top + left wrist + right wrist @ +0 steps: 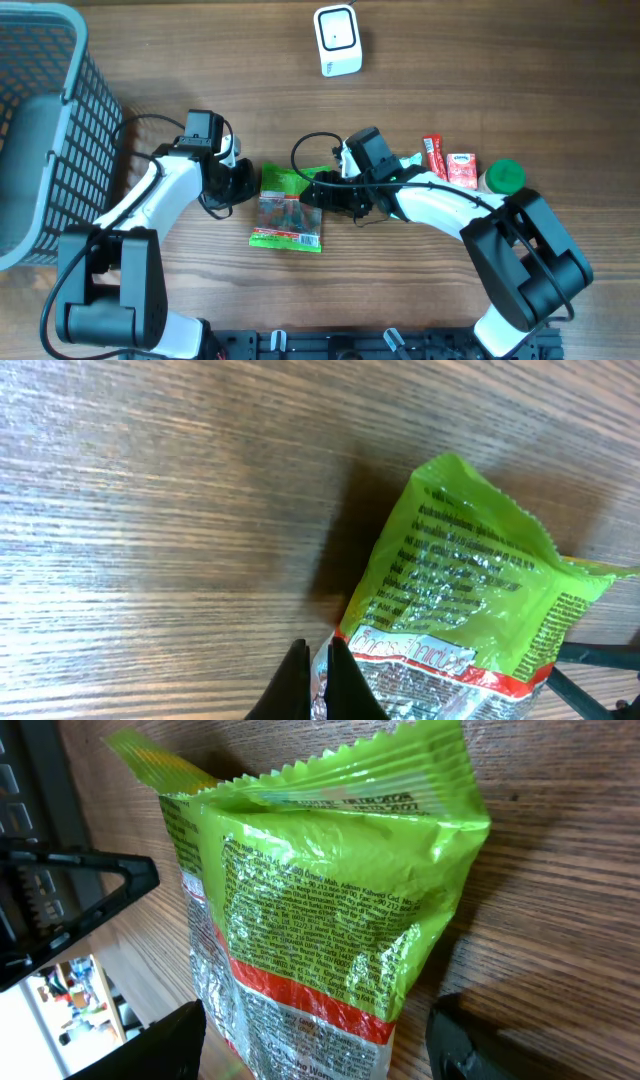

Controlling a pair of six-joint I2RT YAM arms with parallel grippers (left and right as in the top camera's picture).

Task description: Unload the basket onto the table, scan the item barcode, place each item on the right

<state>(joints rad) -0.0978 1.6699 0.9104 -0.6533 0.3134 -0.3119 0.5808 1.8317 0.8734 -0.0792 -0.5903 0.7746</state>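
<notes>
Overhead only: green crinkly plastic snack packet [288, 208] flat on wooden desk [450, 60], white boxy scanner [337, 40] well apart, grey mesh basket [60, 100] far left, red sachets [450, 165] right. Left wrist: left gripper [318, 655] pinched shut at packet edge. Right wrist: right gripper [315, 1040] spread wide, straddling packet.

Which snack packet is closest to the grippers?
The green bag: the left gripper is shut beside its edge and the open right gripper straddles it. The two small red packets lie farther off, by the green lid.
</notes>
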